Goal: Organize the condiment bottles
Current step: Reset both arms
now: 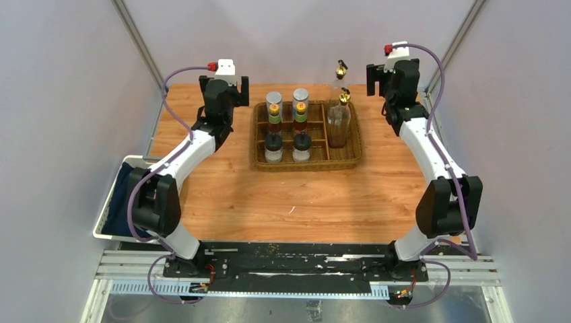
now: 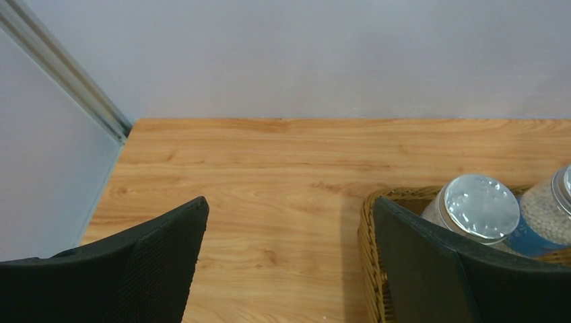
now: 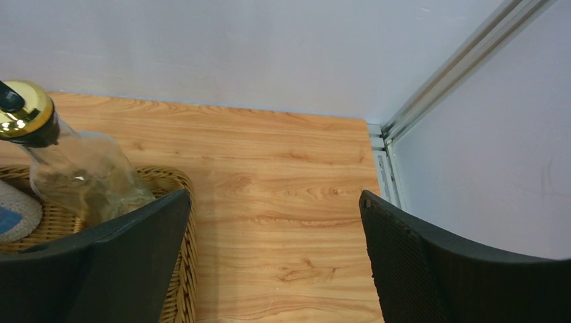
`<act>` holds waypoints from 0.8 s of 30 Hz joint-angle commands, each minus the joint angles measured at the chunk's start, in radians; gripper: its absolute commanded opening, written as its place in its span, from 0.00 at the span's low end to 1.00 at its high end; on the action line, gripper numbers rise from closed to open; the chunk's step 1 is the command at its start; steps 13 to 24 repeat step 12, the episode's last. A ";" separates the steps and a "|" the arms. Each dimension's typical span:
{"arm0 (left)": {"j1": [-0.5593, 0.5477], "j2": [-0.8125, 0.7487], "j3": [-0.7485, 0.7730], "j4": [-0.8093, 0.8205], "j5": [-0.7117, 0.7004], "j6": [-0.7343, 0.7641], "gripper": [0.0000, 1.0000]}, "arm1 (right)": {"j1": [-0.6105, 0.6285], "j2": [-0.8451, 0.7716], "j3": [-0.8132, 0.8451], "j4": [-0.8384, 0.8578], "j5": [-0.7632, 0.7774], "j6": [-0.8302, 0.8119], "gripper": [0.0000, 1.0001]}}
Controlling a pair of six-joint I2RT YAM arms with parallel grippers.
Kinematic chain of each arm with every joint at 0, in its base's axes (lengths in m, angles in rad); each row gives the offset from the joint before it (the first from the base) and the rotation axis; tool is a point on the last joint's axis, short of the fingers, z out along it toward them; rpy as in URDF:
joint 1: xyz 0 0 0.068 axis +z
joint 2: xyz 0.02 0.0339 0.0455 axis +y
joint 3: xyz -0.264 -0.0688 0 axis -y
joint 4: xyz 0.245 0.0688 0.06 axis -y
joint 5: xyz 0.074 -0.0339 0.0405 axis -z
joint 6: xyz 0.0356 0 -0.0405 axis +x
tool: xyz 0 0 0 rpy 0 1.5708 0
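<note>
All eight bottles stand in the tray (image 1: 350,159), which sits on the worktop (image 1: 269,202) near the middle of its far edge. The two left columns each hold three. The shakers (image 1: 273,99) with silver lids are at the far end, the sauce bottles (image 1: 275,122) (red and green labels) are in the middle, and the jars (image 1: 273,145) with black lids are at the near end. The long right-hand compartment holds the cruets (image 1: 339,122), one behind the other. From above I cannot tell whether the far one stands right at the tray's far wall.

The left tool (image 2: 289,222) hangs just beside the tray's far-left corner, toward the worktop's far-left corner. Its fingers are spread wide and it grasps nothing; only bare wood shows between them. In its wrist view the right finger (image 2: 431,269) overlaps the wicker wall, and the nearest shaker's lid shows just past that finger, apart from it.

The right tool (image 3: 275,202) hangs on the other side, between the tray's far-right corner and the worktop's right edge. It too is spread wide and released, with bare wood between its fingers. In its own view a cruet (gold spout at the top left) rises behind the left finger (image 3: 114,262), inside the tray. I cannot tell whether glass and finger touch.
</note>
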 commanded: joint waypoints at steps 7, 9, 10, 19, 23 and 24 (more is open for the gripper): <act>0.030 0.055 -0.044 0.110 0.056 -0.050 1.00 | -0.011 0.055 -0.060 0.133 0.100 0.021 1.00; 0.030 0.057 -0.056 0.122 0.056 -0.051 1.00 | -0.011 0.059 -0.075 0.159 0.107 0.026 0.99; 0.032 0.057 -0.060 0.128 0.056 -0.052 1.00 | -0.012 0.060 -0.084 0.168 0.111 0.026 1.00; 0.033 0.056 -0.069 0.138 0.053 -0.052 1.00 | -0.011 0.060 -0.100 0.193 0.111 0.023 1.00; 0.033 0.056 -0.069 0.138 0.053 -0.052 1.00 | -0.011 0.060 -0.100 0.193 0.111 0.023 1.00; 0.033 0.056 -0.069 0.138 0.053 -0.052 1.00 | -0.011 0.060 -0.100 0.193 0.111 0.023 1.00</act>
